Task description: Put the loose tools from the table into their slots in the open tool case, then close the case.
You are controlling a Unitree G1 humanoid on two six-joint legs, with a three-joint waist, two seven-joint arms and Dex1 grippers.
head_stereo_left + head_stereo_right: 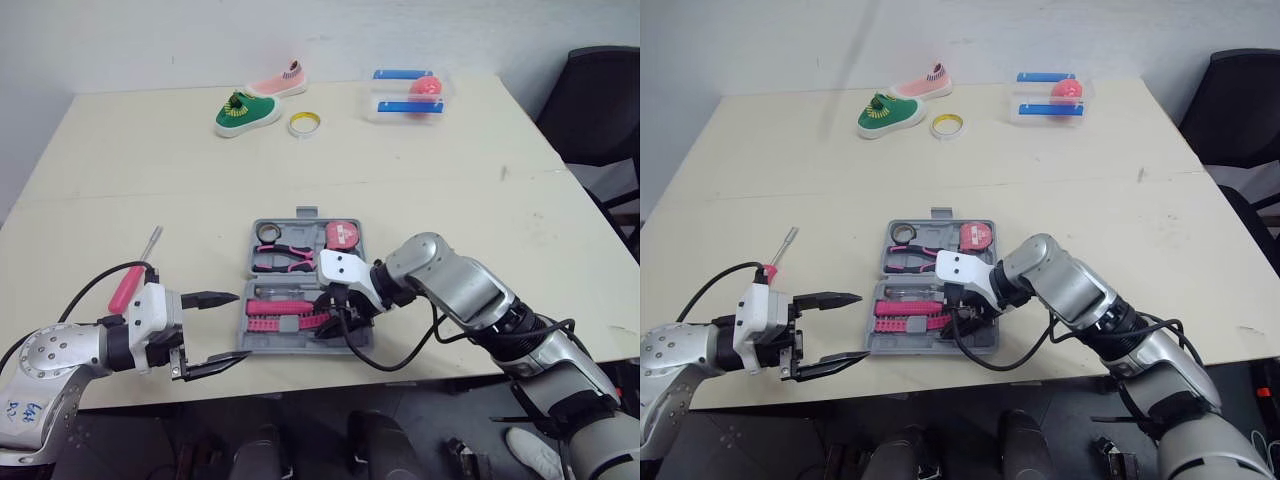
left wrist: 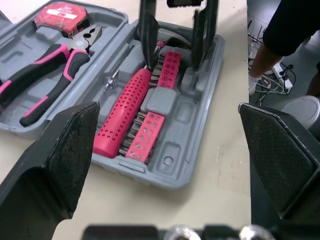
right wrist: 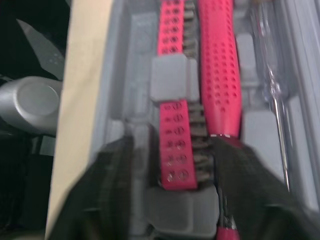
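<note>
At the bench's near edge: the open tool case lies flat on the bench, with its lid half away from the robot and its tray half toward it.
Lid half of the case: pink-and-black pliers sit in their slot, and a red tape measure sits beside them at the case's right corner.
Tray half of the case: a pink dotted driver handle lies in its groove, touching two pink bit strips alongside it. A thin clear-handled screwdriver lies on the handle's other side.
Loose screwdriver: red-handled, it lies on the bench well to the left of the case, in no slot.
Left hand: just left of the case's tray half, spread wide and holding nothing, tips aimed at the case.
Right hand: down in the tray half, its fingers upright and a narrow way apart. They straddle one bit strip, and grey tray shows between one finger and the strip.
Beyond the case, at the bench's far side: a green shoe, a pink shoe, a roll of tape and a clear box.
</note>
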